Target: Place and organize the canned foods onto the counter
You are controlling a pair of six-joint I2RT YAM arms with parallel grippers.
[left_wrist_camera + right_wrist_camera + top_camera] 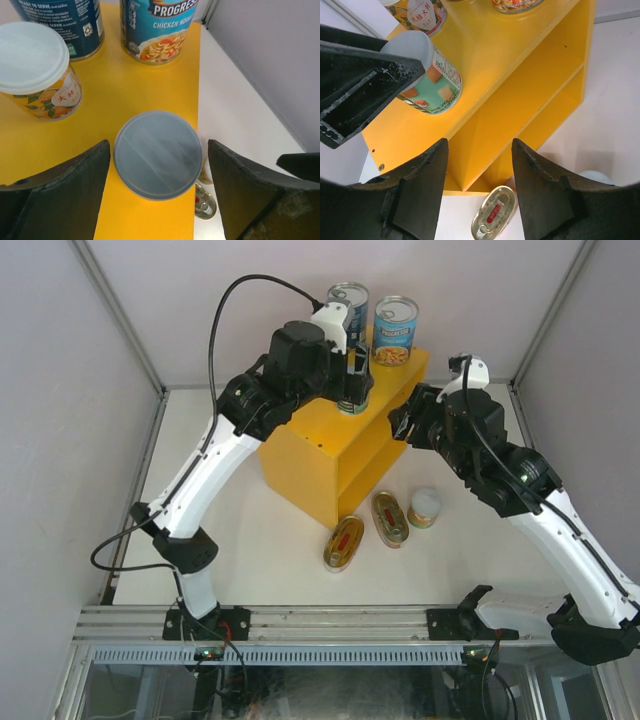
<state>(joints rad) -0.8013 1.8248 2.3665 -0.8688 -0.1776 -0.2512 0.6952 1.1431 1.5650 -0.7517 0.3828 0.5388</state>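
**Left pincer** (pixel 158 147): jaws apart, set either side of the grey-lidded can (pixel 157 160) with a narrow gap on each side. No grip on it.

**Right pincer** (pixel 479 145): jaws apart, nothing between them. It hangs beside the open face of the counter (pixel 310 465), looking onto the inner shelf.

**Short round cans, three:**
- The grey-lidded can stands upright on the counter top, close to the edge.
- The white-lidded can (pixel 32 55) has an orange fruit label. It stands upright on the counter top, near the first but apart from it.
- The pale-lidded can (pixel 425 507) stands upright on the white table (pixel 250 550), just beside the oval tins.

**Tall blue cans, two** (pixel 347 302) (pixel 395 328): upright and side by side at the far end of the counter top, beyond the two short cans.

**Flat oval tins, two** (pixel 344 543) (pixel 391 519): lying flat on the white table at the foot of the counter, next to each other and angled apart.

**Counter, one:** a yellow box with a flat top and one inner shelf. Four cans stand on its top, and three lie off it.
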